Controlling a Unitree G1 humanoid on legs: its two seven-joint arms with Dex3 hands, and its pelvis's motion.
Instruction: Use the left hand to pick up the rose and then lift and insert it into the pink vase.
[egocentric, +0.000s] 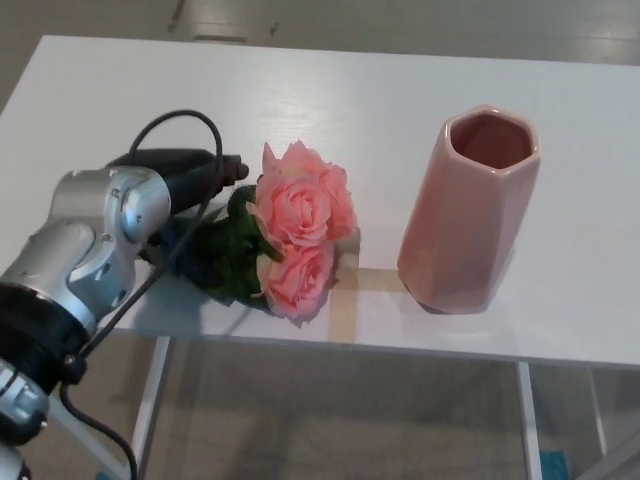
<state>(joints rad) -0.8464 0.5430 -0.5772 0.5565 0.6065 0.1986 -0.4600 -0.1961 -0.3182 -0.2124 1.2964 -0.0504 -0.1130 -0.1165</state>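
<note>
While we are looking down from the head camera, we are seeing a white bench (400, 90) carrying a rose (295, 240) and a pink vase (468, 215). The rose is lying on its side near the front edge of the bench, its pink blooms pointing toward the vase and its dark green leaves (225, 255) trailing back to our left. The vase is standing upright, well to the right of the blooms and clear of them, with its open mouth facing up.

Our left robot hand (185, 180) is reaching in from the left, its silver wrist joint (105, 225) and a looping black cable (180, 125) covering much of it. The black fingers (215, 168) are reaching beyond the leafy stem, with their tips just beside the upper bloom, and a lower part of the hand is over the leaves. We cannot tell whether the fingers are actually gripping the stem, because the wrist and the leaves are hiding any contact.

Our right robot hand is not showing anywhere in this view.
</note>
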